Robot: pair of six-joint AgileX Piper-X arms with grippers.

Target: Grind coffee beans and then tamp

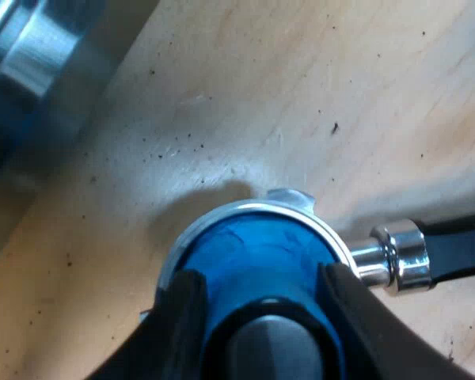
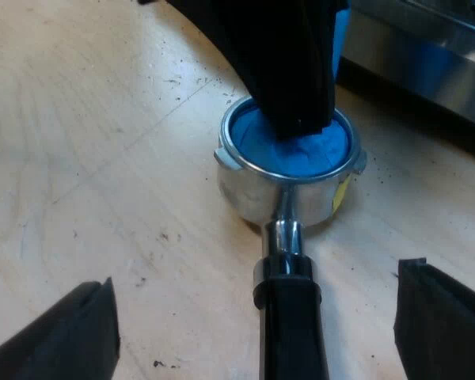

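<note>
The holder (image 1: 245, 207) lies on the wooden tabletop (image 1: 301, 95) near the foot of the espresso machine (image 2: 427, 55). The blue tamper (image 1: 253, 253) sits inside its basket and covers whatever the basket holds. The left gripper (image 1: 261, 297) is directly above the basket, its jaws pinching the tamper from both sides. The right gripper (image 2: 257, 313) hangs over the holder's dark handle (image 2: 289, 340), with its jaws spread wide, one on each side of the handle and touching neither it nor the tabletop.

Dark specks (image 2: 165, 236) scattered over the wood around the holder suggest that grinding is done, though no grounds are visible under the tamper. Tamping appears to be the step in hand. What seems left is to finish the press and lift the tamper straight out. The unheld handle could shift during that.
</note>
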